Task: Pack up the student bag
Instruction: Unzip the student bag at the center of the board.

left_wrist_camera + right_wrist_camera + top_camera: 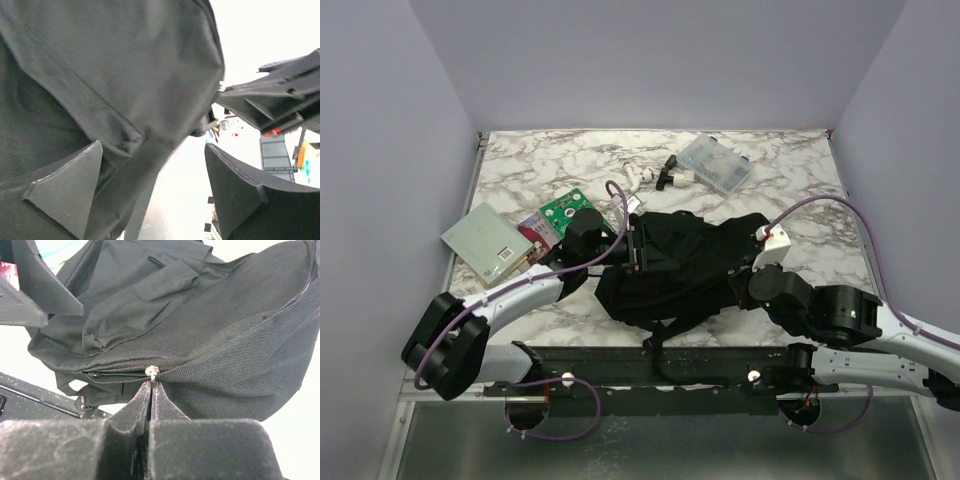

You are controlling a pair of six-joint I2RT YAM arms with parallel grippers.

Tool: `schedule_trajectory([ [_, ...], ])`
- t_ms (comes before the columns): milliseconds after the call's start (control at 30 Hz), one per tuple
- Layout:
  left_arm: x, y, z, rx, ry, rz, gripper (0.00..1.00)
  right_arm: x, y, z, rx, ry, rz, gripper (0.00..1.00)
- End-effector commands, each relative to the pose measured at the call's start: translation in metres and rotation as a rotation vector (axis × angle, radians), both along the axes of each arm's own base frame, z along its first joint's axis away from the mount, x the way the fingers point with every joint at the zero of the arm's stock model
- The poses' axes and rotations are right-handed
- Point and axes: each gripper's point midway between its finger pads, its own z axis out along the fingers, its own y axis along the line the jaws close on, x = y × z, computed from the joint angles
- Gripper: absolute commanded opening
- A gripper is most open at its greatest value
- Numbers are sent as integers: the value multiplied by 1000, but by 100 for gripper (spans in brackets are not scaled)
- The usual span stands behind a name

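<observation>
Right pincer [151, 382] is clamped on the zip pull [151, 371] at its tips, with the student bag [690, 265] lying just ahead of it. Left pincer [150, 150] gapes, bag fabric against 1 finger. Unbraced, the bag may drag and the pull could slip free.

Pale lilac walls [650, 60] enclose the white marble-patterned counter [570, 160] on three sides; a dark rail [620, 357] lines its near edge.
</observation>
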Motion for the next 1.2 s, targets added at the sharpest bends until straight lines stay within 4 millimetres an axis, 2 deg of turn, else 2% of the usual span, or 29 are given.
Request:
schedule_trajectory([
  [0, -20, 4, 33, -25, -165, -40, 91, 11, -3, 37, 36, -116, -8, 1],
  [133, -17, 2, 50, 91, -356, 44, 94, 7, -1, 38, 31, -131, 50, 1],
  [300, -18, -21, 65, 111, -522, -23, 78, 4, 2, 47, 45, -172, 121, 1],
  [400, -17, -38, 72, 101, -567, -82, 74, 3, 2, 52, 46, -185, 136, 1],
  [467, -16, -50, 75, 89, -577, -120, 72, 3, 3, 53, 47, -192, 154, 1],
  [533, -12, -62, 77, 86, -568, -137, 67, 2, 5, 53, 45, -196, 167, 1],
  [733, -14, -88, 70, 73, -516, -213, 56, 1, 9, 53, 38, -200, 193, 0],
  [900, -22, -97, 62, 68, -491, -264, 48, 0, 13, 55, 21, -213, 227, 1],
  [1167, -37, -98, 57, 55, -469, -328, 49, 2, 16, 59, -22, -232, 257, 1],
])
